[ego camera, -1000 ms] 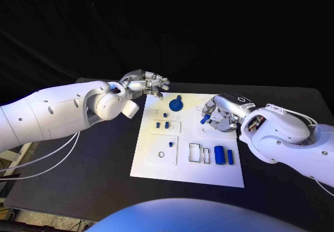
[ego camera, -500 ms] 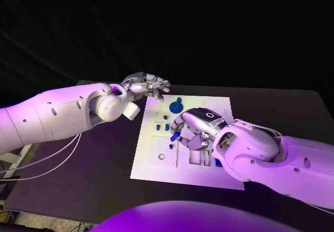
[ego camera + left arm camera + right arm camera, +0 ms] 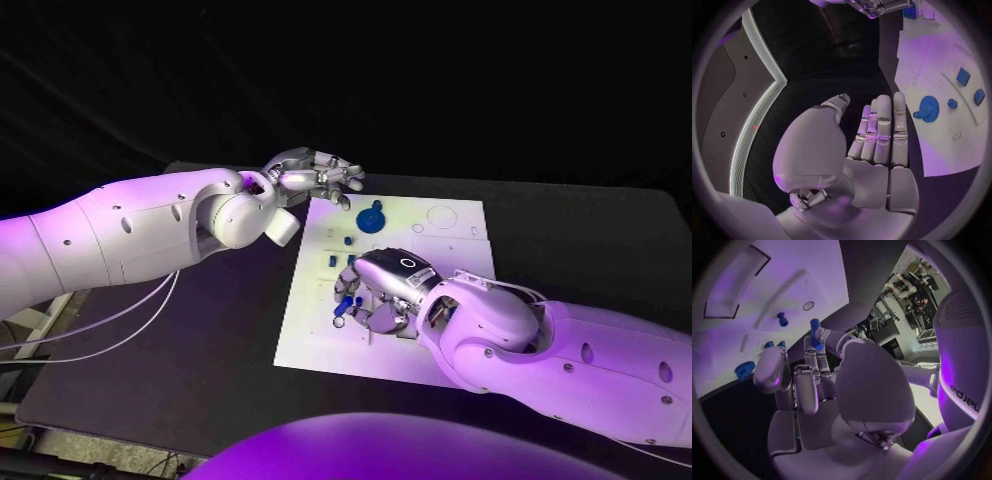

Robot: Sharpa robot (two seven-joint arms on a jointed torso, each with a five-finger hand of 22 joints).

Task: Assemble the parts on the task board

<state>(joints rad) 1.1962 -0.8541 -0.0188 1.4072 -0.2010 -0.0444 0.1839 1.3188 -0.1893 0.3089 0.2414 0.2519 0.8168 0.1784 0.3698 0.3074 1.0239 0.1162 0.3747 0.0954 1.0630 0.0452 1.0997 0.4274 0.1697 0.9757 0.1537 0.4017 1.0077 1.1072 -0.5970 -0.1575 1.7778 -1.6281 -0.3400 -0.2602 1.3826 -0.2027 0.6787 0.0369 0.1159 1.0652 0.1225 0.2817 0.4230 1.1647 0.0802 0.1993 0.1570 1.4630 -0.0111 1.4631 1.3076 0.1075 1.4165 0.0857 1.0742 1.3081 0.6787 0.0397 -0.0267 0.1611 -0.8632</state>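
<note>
The right hand (image 3: 378, 292) hovers low over the near-left part of the flat white task board (image 3: 454, 235), pinching a small blue cylindrical peg (image 3: 815, 333) at its fingertips, above the board's round hole (image 3: 808, 305). The left hand (image 3: 315, 176) hangs off the board's far-left corner, fingers loosely apart and holding nothing. A blue round knobbed disc (image 3: 371, 215) and small blue blocks (image 3: 348, 261) sit on the board; judging by this, assembly is only partly done.

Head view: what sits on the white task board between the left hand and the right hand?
The round blue disc part, with two small blue blocks nearer the right hand; the left hand hovers by the white task board.
</note>
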